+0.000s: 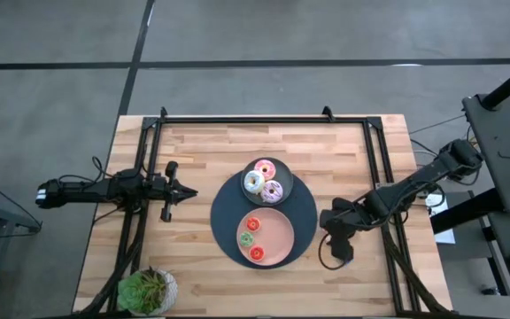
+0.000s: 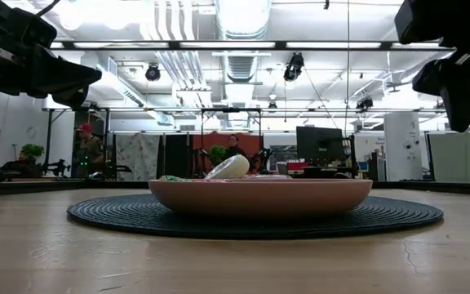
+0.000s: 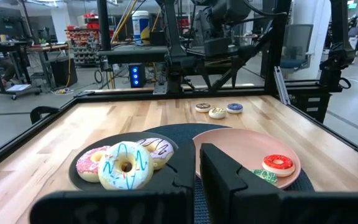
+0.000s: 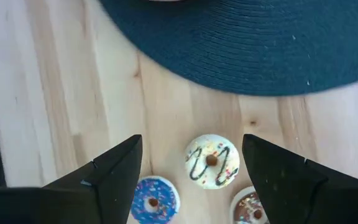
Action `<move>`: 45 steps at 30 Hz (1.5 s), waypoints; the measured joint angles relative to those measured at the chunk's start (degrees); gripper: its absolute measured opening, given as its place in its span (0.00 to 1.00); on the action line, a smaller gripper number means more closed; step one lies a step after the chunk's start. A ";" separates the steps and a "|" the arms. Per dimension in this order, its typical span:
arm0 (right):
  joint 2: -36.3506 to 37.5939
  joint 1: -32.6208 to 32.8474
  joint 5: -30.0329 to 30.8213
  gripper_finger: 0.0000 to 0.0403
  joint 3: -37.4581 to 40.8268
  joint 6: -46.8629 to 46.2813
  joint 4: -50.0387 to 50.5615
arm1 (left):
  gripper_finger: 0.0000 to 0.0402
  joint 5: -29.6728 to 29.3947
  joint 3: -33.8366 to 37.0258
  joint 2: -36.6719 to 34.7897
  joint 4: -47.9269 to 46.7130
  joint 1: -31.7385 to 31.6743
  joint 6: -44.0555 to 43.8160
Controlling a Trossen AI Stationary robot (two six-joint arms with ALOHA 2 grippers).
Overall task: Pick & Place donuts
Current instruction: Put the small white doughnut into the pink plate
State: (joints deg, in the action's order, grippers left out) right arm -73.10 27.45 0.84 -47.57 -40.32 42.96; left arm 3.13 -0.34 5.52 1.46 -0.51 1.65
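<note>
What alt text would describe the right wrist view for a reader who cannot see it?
The right gripper hangs open above the wooden table, over a small cream donut with dark drizzle. A small blue donut and a small brown donut lie beside it, near the dark woven round mat.

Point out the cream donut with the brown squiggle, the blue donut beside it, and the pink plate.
cream donut (image 4: 211, 160): right wrist view, on its frosted ring beside the hole.
blue donut (image 4: 154, 198): right wrist view, on its blue frosting.
pink plate (image 1: 278, 226): high view, on a bare part of its surface.
</note>
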 joint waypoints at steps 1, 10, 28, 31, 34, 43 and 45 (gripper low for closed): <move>0.00 0.05 -0.04 0.67 0.00 1.75 0.03 | 0.00 -0.01 -0.01 -0.01 0.01 0.02 0.00; -0.13 0.08 0.01 0.75 0.02 15.17 1.29 | 0.00 0.00 0.00 0.00 0.01 0.02 0.02; -1.03 0.32 0.24 0.83 5.55 24.26 1.36 | 0.00 -0.02 -0.01 -0.01 0.00 0.02 0.00; -1.26 1.03 0.26 0.82 6.79 24.26 0.74 | 0.00 -0.02 -0.02 0.00 0.00 0.02 0.00; -1.29 2.46 0.24 0.82 7.94 24.56 -1.12 | 0.00 -0.01 -0.01 0.00 0.01 0.00 0.01; -1.29 4.96 0.85 0.82 10.52 25.13 -5.41 | 0.00 0.00 -0.02 -0.01 0.02 0.01 0.00; -1.29 4.96 0.89 0.82 10.64 25.38 -5.50 | 0.00 0.00 -0.01 -0.02 0.01 0.01 0.01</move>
State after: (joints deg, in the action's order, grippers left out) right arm -74.39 32.40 1.73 -36.93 -14.93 37.46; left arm 3.14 -0.35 5.50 1.47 -0.50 1.66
